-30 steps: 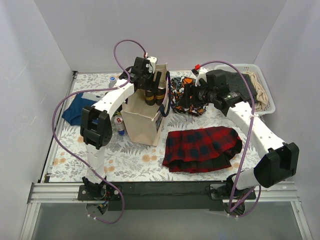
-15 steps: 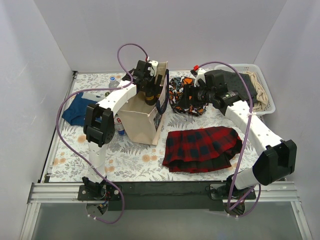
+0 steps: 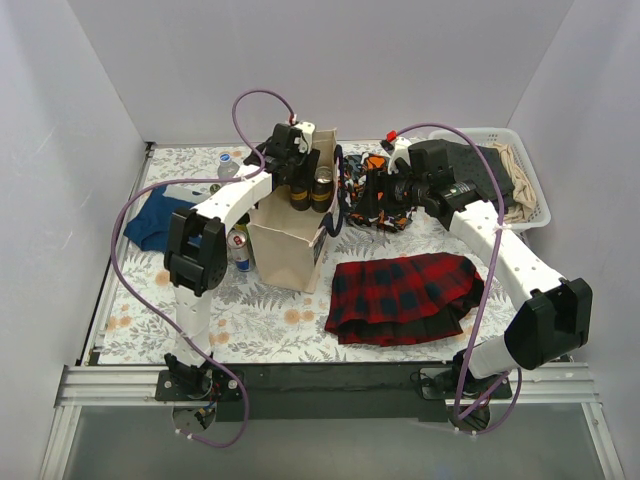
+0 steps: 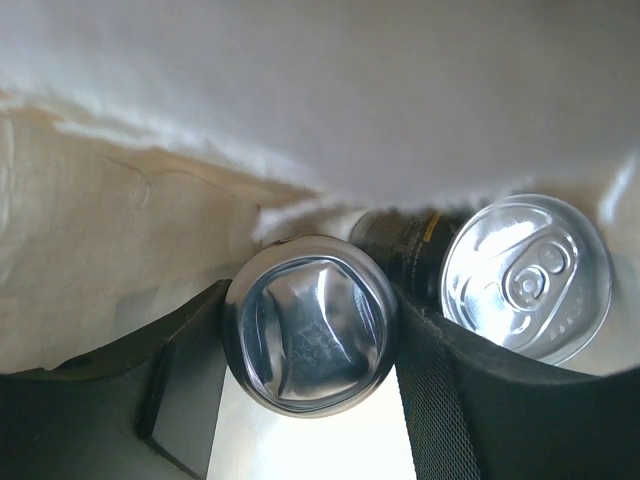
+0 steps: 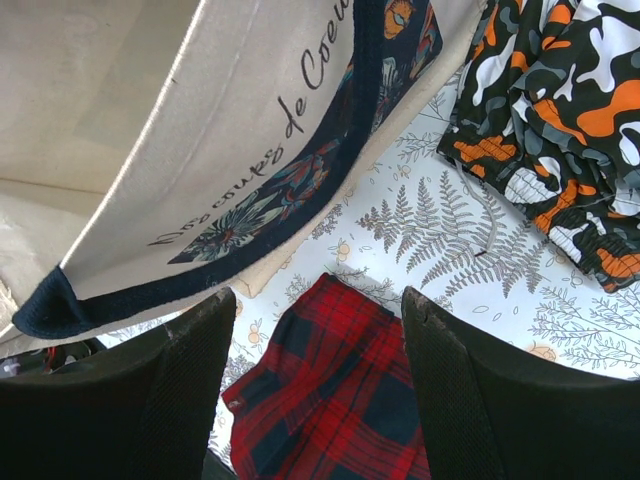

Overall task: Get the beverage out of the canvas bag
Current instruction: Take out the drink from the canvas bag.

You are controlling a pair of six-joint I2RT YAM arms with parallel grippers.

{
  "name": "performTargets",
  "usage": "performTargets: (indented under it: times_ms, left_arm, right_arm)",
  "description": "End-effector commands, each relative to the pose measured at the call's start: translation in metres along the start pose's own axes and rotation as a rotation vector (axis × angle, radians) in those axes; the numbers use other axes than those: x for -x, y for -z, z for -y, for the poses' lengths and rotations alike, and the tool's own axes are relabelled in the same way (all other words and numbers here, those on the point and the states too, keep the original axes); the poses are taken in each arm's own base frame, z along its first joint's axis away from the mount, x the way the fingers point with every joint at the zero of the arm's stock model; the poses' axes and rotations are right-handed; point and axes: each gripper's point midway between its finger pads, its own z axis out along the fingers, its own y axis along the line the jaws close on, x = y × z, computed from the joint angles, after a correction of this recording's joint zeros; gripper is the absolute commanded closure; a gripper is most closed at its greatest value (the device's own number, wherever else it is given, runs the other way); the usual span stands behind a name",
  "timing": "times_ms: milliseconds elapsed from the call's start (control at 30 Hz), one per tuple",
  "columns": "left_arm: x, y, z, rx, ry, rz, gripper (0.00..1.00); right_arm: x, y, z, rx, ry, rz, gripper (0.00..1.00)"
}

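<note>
The cream canvas bag (image 3: 283, 240) with navy handles stands left of centre. My left gripper (image 3: 296, 170) reaches into its open mouth. In the left wrist view the left gripper (image 4: 308, 302) is shut on a dark beverage can (image 4: 310, 335), whose dented silver end faces the camera. A second can (image 4: 527, 275) with a pull tab stands right beside it, and both cans (image 3: 322, 188) show at the bag's mouth. My right gripper (image 3: 366, 200) hovers open and empty just right of the bag. In the right wrist view this gripper (image 5: 318, 300) hangs beside the bag's printed side (image 5: 230, 130).
A red plaid cloth (image 3: 405, 295) lies in front of the right gripper. An orange camouflage cloth (image 3: 352, 175) lies behind it. A white basket (image 3: 530, 205) of clothes stands at the back right. Cans (image 3: 238, 250) stand left of the bag, beside a blue cloth (image 3: 150, 222).
The left gripper has shifted slightly down at the bag's mouth. The bag's rim and navy handle have moved, and both cans show side by side again. The right arm has barely moved.
</note>
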Motion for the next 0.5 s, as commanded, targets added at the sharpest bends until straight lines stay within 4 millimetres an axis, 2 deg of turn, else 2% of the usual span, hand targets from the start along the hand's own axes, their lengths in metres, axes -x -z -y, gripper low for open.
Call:
performTargets:
  times_ms: [0,233,467]
  left_arm:
    - [0.015,0.031,0.007,0.002,-0.022,0.041,1.0]
    - [0.042,0.061,0.013,0.029,-0.026,0.115,1.0]
    - [0.071,0.084,0.007,0.064,-0.023,0.177,1.0]
  right_arm:
    - [0.015,0.007,-0.007,0.022,0.02,0.036,0.27]
    - [0.017,0.008,-0.01,0.033,0.015,0.041,0.27]
    - [0.018,0.009,-0.012,0.04,0.012,0.045,0.27]
